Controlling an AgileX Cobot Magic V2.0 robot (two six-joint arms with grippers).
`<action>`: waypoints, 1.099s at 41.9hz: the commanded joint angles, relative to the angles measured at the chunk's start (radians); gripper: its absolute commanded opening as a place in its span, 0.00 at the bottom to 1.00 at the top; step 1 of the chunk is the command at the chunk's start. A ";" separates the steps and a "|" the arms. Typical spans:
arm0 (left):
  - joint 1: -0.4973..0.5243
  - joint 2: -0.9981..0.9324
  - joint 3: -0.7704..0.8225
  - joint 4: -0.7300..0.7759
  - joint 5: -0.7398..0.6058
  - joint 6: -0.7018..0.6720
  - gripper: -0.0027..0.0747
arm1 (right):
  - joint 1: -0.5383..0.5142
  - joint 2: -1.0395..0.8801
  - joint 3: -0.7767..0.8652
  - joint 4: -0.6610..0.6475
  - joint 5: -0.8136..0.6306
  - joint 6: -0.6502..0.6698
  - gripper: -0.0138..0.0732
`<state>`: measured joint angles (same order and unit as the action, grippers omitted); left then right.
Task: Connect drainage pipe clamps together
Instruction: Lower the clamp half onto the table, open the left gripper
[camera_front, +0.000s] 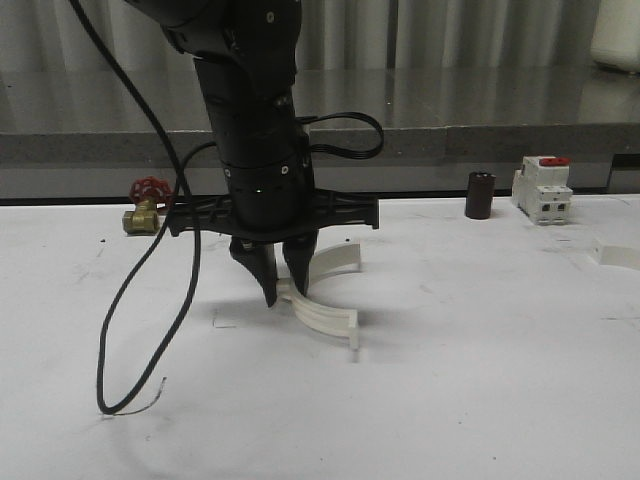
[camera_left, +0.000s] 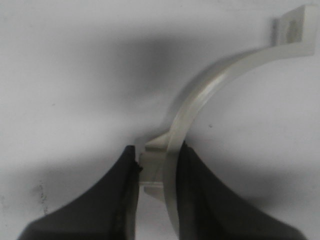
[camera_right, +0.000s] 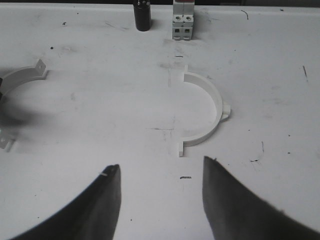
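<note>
Lying near the white table's (camera_front: 480, 380) centre, one white plastic half-ring clamp (camera_front: 325, 290) is pinched at its arc by the left gripper (camera_front: 284, 288), fingers nearly closed. At about three o'clock, well apart, the second half-ring clamp (camera_right: 206, 112) lies flat before the part-open, empty right gripper (camera_right: 161, 195).

A lab or workshop: a scuffed white bench (camera_front: 500, 380), a steel counter (camera_front: 480, 100) behind, with a valve (camera_front: 147, 207) and breaker (camera_front: 542, 189) lying about.
</note>
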<state>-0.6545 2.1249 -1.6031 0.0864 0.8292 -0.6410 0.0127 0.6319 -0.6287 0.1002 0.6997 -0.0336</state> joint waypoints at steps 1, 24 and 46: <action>-0.008 -0.056 -0.037 0.008 0.005 -0.028 0.09 | -0.005 0.007 -0.035 0.001 -0.055 -0.005 0.62; -0.008 -0.055 -0.037 -0.009 -0.012 -0.029 0.28 | -0.005 0.007 -0.035 0.001 -0.055 -0.005 0.62; -0.006 -0.090 -0.037 -0.004 -0.029 0.012 0.39 | -0.005 0.007 -0.035 0.001 -0.055 -0.005 0.62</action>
<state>-0.6545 2.1249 -1.6094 0.0789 0.8306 -0.6560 0.0127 0.6319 -0.6287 0.1002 0.6997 -0.0336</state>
